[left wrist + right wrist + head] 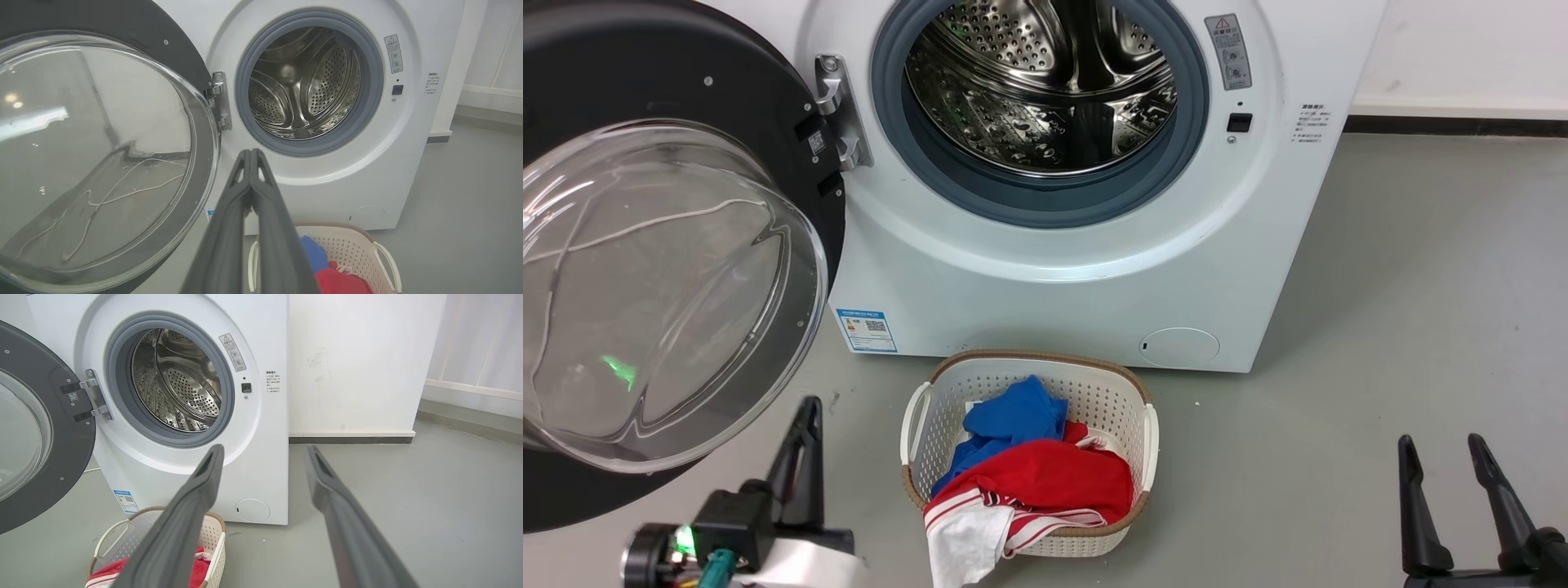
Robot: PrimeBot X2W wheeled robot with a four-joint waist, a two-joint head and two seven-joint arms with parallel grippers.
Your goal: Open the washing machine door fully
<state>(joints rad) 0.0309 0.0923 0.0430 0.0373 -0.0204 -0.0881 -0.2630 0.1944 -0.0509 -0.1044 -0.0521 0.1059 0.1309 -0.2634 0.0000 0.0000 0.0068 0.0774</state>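
Nearest the head camera, at the lower left, is the left gripper (807, 408), its two dark fingers (226, 228) pressed flat together with nothing between them. Just above and to its left stands the washing machine door (662, 286), a glossy black disc with a bulging clear window. It is swung wide open on its metal hinge (837, 114), out to the left of the white washing machine (1029, 302). In the left wrist view the fingertips stand clear of the door's rim.

The open front shows the steel drum (1045, 90) inside its grey rubber ring (1045, 208). On the grey floor (1380, 310), right before the machine, stands a white laundry basket (1098, 392) holding a blue garment (1013, 416) and a red garment (1054, 478). A red-and-white striped piece hangs over its near rim.

At the lower right, well apart from door and basket, the right gripper (1441, 445) has its fingers spread apart and empty.
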